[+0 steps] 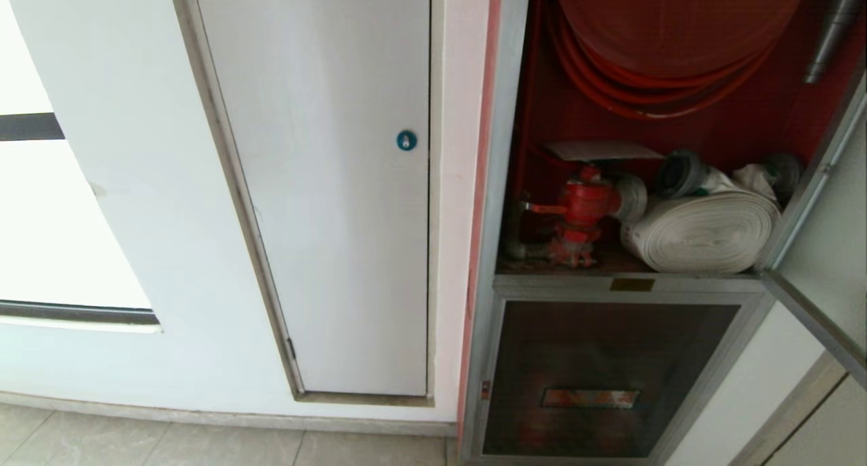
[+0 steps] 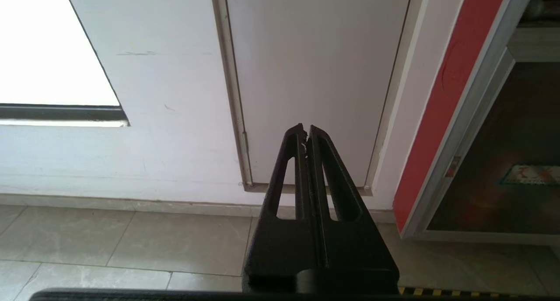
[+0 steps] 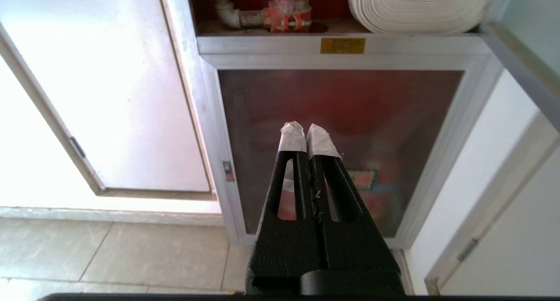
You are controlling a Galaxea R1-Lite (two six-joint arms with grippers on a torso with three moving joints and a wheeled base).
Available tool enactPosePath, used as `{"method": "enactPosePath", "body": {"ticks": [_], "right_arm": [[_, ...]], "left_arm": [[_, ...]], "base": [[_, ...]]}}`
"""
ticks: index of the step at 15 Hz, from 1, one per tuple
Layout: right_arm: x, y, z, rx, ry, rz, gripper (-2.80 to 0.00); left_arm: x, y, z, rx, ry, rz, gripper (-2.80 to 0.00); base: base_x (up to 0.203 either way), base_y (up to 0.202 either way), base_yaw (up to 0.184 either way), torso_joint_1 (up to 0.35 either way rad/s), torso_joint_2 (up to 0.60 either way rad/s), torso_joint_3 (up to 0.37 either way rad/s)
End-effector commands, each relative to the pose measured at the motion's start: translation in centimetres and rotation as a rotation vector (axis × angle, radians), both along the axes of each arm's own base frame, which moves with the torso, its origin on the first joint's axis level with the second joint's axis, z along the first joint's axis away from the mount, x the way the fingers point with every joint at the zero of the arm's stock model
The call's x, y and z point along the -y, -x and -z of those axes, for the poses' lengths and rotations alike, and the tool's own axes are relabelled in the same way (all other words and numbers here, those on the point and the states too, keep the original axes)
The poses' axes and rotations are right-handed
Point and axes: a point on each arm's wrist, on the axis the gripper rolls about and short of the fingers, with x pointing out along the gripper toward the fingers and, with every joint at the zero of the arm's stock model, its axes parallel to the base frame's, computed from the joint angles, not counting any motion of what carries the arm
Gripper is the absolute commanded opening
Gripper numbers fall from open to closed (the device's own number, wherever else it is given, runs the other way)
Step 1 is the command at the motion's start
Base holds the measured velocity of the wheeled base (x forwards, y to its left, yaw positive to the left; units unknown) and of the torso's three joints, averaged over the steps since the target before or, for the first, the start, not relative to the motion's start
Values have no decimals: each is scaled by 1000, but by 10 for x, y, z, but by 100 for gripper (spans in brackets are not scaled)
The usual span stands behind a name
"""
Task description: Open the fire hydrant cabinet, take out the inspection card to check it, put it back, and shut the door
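Fire hydrant cabinet (image 1: 504, 181) door (image 1: 823, 249) open; white wall (image 1: 135, 147), tiled floor (image 1: 169, 446) (both grippers' jaws clenched, empty).

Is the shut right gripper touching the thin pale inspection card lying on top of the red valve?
Apart. The right wrist view shows the right gripper low before the dark lower glass panel; the head view shows the inspection card up on the red valve, no gripper there.

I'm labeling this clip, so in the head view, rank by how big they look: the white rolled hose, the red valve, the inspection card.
1. white rolled hose
2. red valve
3. inspection card, seen nearly edge-on, so its place below the valve is unsure.
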Motion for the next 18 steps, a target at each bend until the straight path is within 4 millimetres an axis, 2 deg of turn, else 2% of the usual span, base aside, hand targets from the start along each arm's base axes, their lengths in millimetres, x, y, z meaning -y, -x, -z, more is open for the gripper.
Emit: {"method": "enactPosePath", "body": {"ticks": [1,6,18], "right_arm": [[0,0,0,2,-1,0,-280],[0,0,0,1,0,0,-280],[0,0,0,1,0,0,-280]], "left_arm": [[0,0,1,-2,0,0,-280],[0,0,1,-2,0,0,-280],[0,0,1,-2,0,0,-280]], "base": [[-196,0,1,-1,2,5],[-188,0,1,0,1,0],[-5,0,0,1,-1,0]]}}
